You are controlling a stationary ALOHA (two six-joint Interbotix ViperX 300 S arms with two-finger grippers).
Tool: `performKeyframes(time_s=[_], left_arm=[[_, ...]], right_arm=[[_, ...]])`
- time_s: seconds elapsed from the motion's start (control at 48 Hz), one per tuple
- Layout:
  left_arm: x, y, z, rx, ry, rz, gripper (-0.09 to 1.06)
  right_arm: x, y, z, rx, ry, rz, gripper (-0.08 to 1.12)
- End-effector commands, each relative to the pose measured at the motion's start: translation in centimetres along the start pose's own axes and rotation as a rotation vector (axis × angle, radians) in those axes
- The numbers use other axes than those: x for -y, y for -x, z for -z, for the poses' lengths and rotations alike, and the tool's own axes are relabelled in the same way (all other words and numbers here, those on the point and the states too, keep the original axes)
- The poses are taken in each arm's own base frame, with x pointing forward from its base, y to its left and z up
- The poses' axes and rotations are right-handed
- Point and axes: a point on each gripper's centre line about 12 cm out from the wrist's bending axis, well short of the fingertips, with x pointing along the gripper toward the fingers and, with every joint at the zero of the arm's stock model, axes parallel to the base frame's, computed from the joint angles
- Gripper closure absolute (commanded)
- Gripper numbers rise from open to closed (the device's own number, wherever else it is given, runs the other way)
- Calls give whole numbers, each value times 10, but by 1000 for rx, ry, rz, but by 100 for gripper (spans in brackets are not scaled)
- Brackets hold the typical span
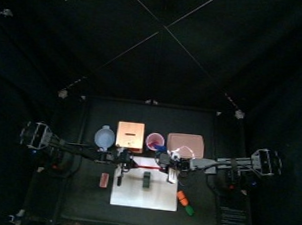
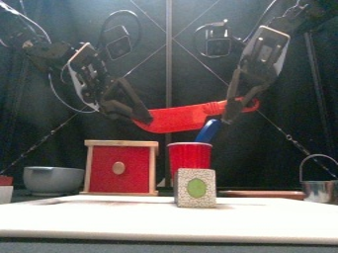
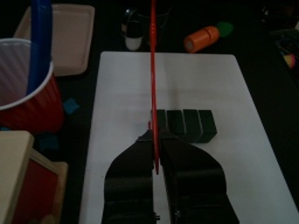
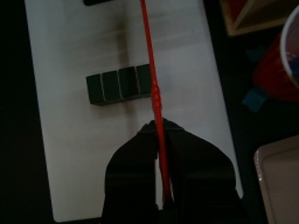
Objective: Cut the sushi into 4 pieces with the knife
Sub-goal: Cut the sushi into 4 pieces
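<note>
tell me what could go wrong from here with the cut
1. The red knife hangs over one end of the sushi roll, not its middle, so coming straight down it might clip the end block or miss.
2. Both the left gripper and right gripper hold the knife, so nothing steadies the roll; it could slide on the white board.

You have two knives, one red knife (image 2: 179,117) and one blue knife (image 2: 208,131), and one sushi roll (image 3: 190,125). Count one each of white cutting board (image 3: 198,87), red cup (image 2: 191,158), wooden box (image 2: 121,166), blue-grey bowl (image 2: 50,179) and pink tray (image 1: 186,145).
</note>
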Motion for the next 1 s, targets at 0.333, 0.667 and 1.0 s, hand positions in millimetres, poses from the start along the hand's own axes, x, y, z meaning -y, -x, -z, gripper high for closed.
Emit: performKeyframes(time_s=[0.333,0.667,1.0], left_arm=[[20,-18,11,-100,14,36,62],[28,-25,16,-136,12,51,62],[28,-34,22,-163,23,46,62]], right_arm=[[5,-23,5,-73,6,26,91],[4,-29,14,-122,11,32,91],[5,-37,16,-142,17,38,91]])
